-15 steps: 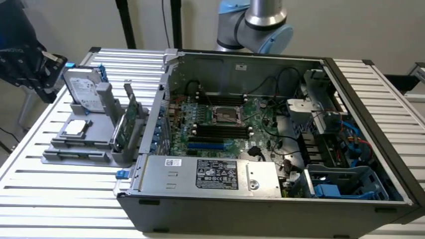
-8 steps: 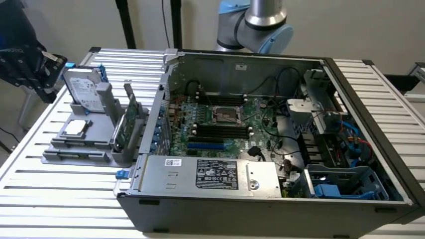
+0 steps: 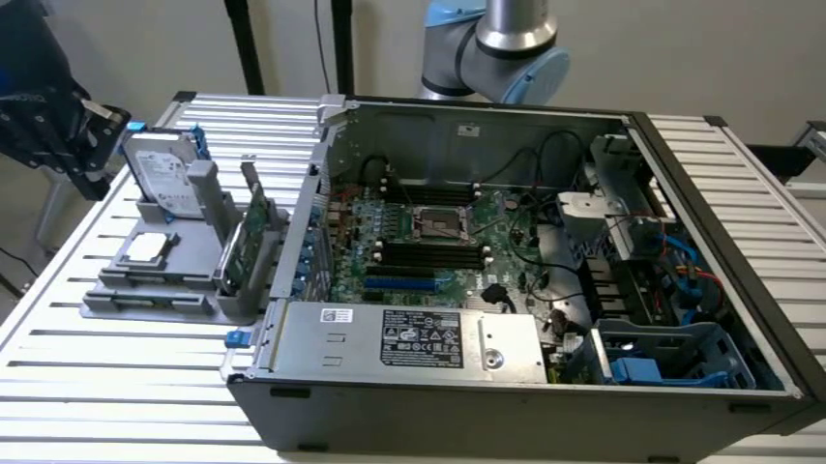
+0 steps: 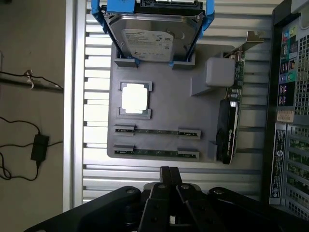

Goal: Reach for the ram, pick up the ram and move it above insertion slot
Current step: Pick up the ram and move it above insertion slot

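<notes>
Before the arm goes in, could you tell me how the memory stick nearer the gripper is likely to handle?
The memory stick stands on edge in the grey holder, thin and flat, so probably stiff and light. Its ends sit in brackets, so it may resist lifting.

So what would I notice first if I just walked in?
The big open computer in the middle, its green board showing. On the exterior view's left, a silver drive stands in a grey holder. The shut claw is nearest two thin ram sticks lying in that holder.
</notes>
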`<act>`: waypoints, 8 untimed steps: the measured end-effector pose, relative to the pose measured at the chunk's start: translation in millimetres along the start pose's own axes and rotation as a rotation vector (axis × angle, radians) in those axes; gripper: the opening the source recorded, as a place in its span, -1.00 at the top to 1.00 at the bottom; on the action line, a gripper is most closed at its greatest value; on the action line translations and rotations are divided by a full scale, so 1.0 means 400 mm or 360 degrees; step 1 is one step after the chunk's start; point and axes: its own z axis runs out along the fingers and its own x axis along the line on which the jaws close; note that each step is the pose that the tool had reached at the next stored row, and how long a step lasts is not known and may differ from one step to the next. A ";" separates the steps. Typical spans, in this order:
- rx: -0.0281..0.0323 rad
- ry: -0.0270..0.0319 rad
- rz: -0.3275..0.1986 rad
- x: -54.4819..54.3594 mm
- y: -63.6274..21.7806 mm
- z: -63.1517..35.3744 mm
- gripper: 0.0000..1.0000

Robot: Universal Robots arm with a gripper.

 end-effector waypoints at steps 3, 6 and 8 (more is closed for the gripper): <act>0.00007 0.00022 -0.0052 0.000 0.005 0.000 0.79; 0.00008 0.00061 -0.0140 0.000 0.005 0.000 0.79; 0.00008 0.00084 -0.0197 0.000 0.005 0.000 0.79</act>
